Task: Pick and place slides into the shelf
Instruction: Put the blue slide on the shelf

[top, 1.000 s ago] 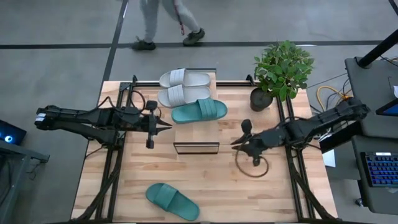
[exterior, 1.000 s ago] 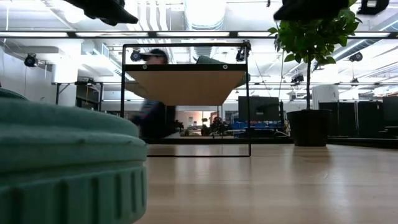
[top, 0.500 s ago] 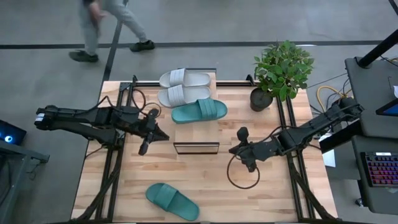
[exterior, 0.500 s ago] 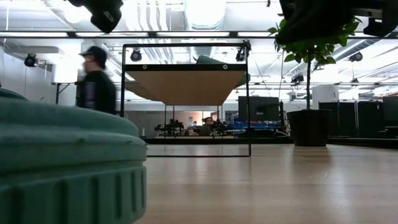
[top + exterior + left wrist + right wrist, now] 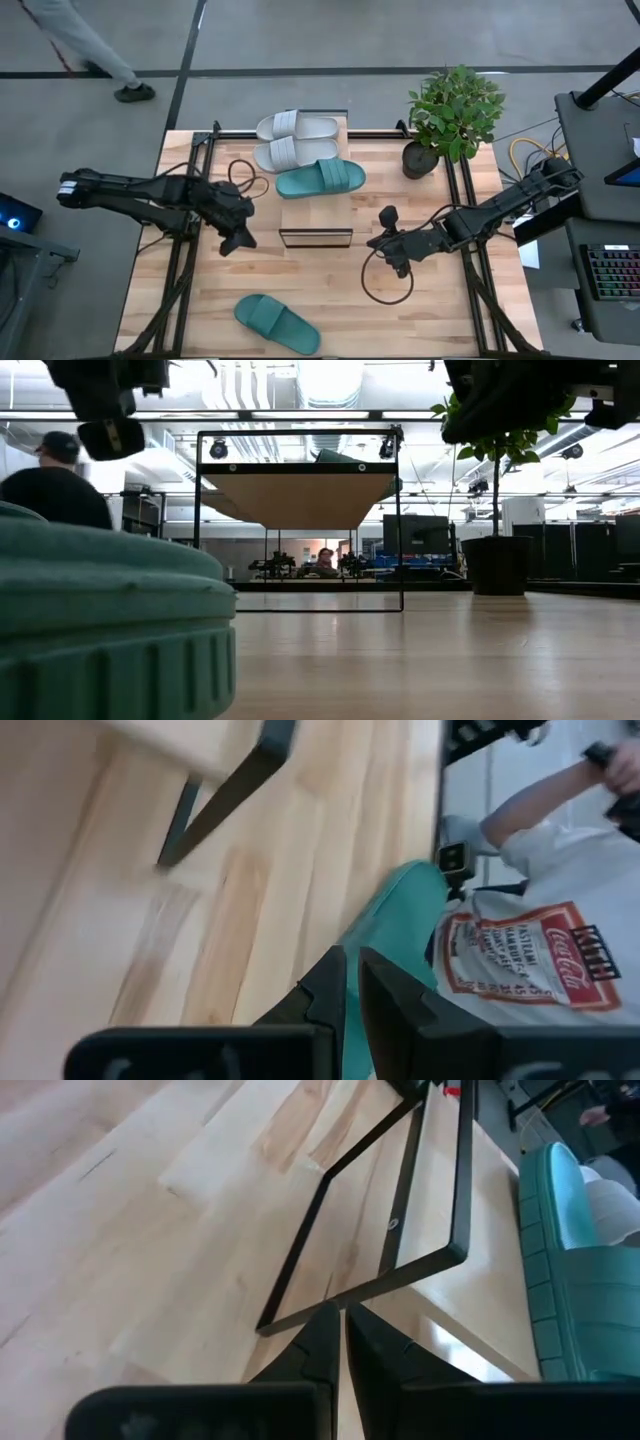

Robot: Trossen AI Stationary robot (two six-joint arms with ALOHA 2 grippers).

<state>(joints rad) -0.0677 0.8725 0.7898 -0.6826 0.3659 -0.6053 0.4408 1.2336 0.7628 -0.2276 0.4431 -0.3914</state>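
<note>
The shelf (image 5: 315,212) stands in the middle of the table, its plank top on a thin dark frame. Two pale slides (image 5: 297,127) (image 5: 290,152) and one teal slide (image 5: 320,178) lie side by side on its far half. A second teal slide (image 5: 277,323) rests flat on the table near the front edge and fills the low view's left (image 5: 100,630). My left gripper (image 5: 242,242) hovers shut left of the shelf's near end, slanting down toward that teal slide (image 5: 400,930). My right gripper (image 5: 371,241) hovers shut right of the shelf's near end (image 5: 400,1210), empty.
A potted plant (image 5: 452,115) stands at the table's far right corner. A dark cable loop (image 5: 385,280) hangs under my right arm over the table. A person (image 5: 80,40) walks on the floor beyond the far left edge. Bare tabletop (image 5: 400,320) lies at the near right.
My left gripper has rolled about its own axis and tipped downward, swinging from pointing at the shelf to pointing toward the near edge and sinking a little. My right gripper has sunk and shifted slightly toward the shelf's near end. The person has walked off to the left.
</note>
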